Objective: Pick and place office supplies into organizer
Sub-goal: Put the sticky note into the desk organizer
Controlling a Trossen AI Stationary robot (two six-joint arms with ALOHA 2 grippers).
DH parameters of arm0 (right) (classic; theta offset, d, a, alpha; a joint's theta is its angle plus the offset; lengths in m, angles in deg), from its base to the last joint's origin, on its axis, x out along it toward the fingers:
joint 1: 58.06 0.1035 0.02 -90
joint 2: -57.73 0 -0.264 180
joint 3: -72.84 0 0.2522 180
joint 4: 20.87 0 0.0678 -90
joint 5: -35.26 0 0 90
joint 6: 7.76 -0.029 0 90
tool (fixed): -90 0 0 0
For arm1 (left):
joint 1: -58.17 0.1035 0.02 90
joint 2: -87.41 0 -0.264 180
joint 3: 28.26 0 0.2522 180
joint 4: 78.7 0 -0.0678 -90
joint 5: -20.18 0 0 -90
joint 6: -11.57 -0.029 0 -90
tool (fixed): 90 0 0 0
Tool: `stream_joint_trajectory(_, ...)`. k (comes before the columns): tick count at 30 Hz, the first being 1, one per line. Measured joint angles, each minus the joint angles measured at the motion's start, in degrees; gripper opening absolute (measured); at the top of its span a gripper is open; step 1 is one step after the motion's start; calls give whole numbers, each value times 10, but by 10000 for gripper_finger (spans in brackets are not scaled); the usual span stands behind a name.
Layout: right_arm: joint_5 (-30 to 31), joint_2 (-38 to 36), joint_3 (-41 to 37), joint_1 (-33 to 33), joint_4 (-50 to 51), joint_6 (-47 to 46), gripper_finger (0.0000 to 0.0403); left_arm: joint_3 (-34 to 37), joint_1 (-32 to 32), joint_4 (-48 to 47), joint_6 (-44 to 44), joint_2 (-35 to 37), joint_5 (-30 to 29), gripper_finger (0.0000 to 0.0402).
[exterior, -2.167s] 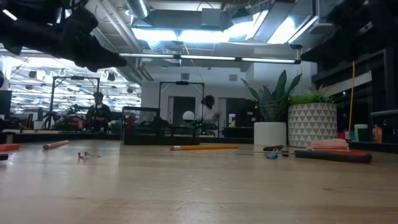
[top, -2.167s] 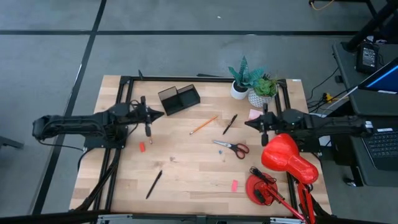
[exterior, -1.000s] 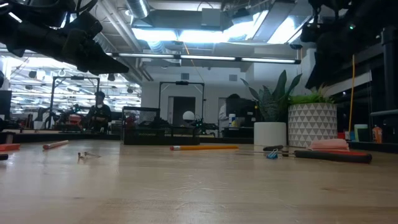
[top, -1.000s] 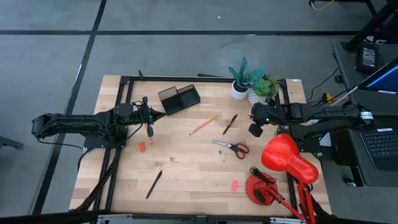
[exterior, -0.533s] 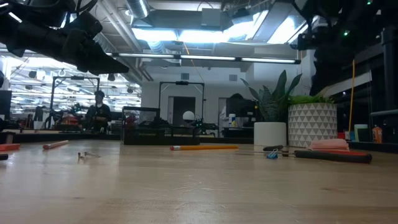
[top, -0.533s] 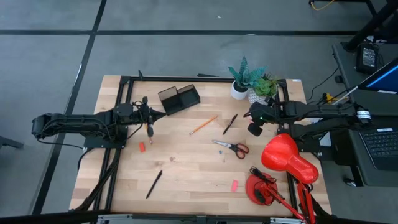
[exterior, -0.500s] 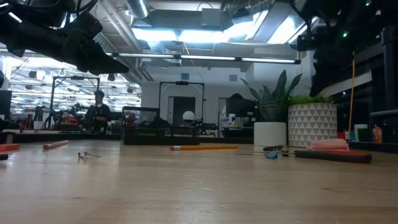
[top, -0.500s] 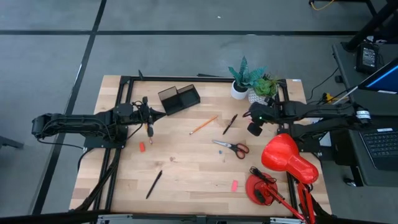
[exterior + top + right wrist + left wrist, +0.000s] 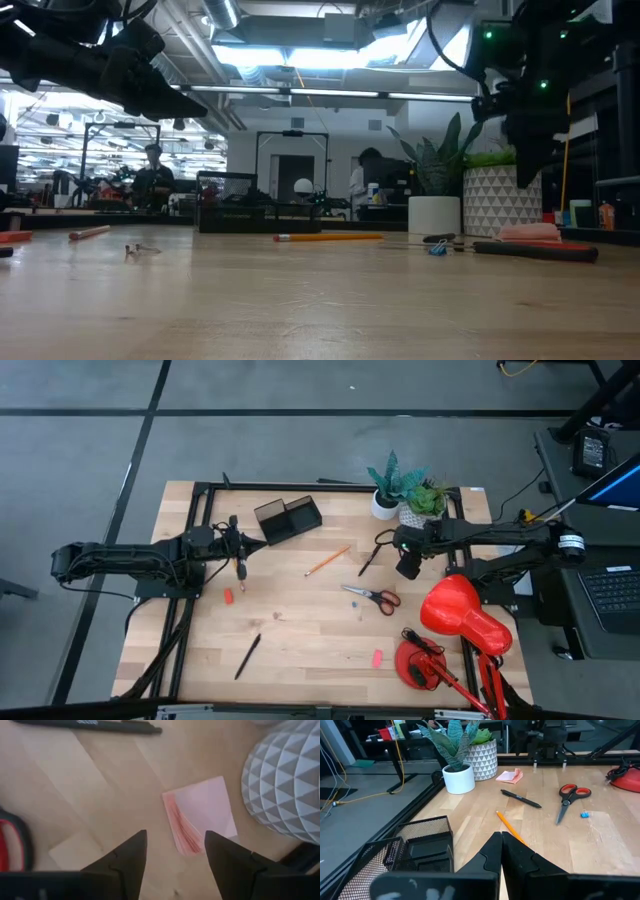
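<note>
Pink sticky-note pad (image 9: 200, 817) sits right under my right hand (image 9: 175, 851), fingers half open with the pad between them in the wrist view, nothing gripped. That arm reaches in from the right, hand (image 9: 408, 560) pointing down near the patterned plant pot (image 9: 421, 512). Left hand (image 9: 240, 545) hovers level at the left side of the worktop (image 9: 300, 630), fingers pinched together, nothing in them, tips aimed toward the organizer (image 9: 288, 518). Organizer is a dark mesh tray at the back of the worktop; the compartments I can see from the left wrist hold nothing (image 9: 410, 850). Scissors (image 9: 372, 596), orange pencil (image 9: 327, 560) and a black pen (image 9: 369, 559) lie loose mid-worktop; second pen (image 9: 247, 656) near the front edge.
</note>
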Motion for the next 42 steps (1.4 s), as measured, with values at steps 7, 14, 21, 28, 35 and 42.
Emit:
stream_joint_trajectory(7, 0, 18, 0, -15, -1, 15, 199, 0, 0, 0, 5, 0, 0, 4)
stream_joint_trajectory(14, 0, 62, 0, -31, -2, 13, 199, 0, 0, 0, 10, 0, 0, 4)
stream_joint_trajectory(21, 10, 115, 0, -44, -3, 12, 199, 0, 0, 0, 10, 0, 0, 4)
stream_joint_trajectory(28, 10, 144, -1, -44, -4, 13, 199, 0, 0, 0, 10, 0, 0, 4)
stream_joint_trajectory(35, 10, 152, -1, -44, -22, 18, 199, 0, 0, 0, 10, 0, 0, 4)
stream_joint_trajectory(42, 10, 154, -1, -46, -53, 52, 199, 0, 0, 0, 12, 0, 0, 4)
